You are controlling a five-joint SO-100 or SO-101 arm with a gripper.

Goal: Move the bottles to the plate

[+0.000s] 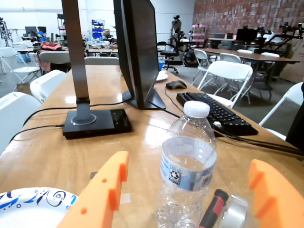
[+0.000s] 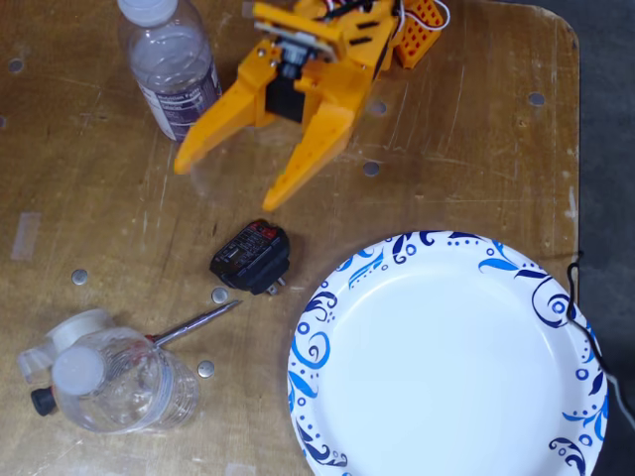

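Fixed view, left to right: clear ribbed bottle (image 2: 119, 382) upright beside a screwdriver (image 2: 193, 324); labelled bottle (image 2: 171, 64) at top; orange plastic claw (image 2: 227, 186) spread wide, empty; glossy paper plate (image 2: 437, 357) bare — bottles well apart from it. Wrist view alone shows monitor (image 1: 137, 47) and keyboard (image 1: 216, 113).

Wrist view's bright and sharp, with big glare streaks on the worktop (image 1: 42, 156). Fixed view's dimmer and softer, shadows faint.
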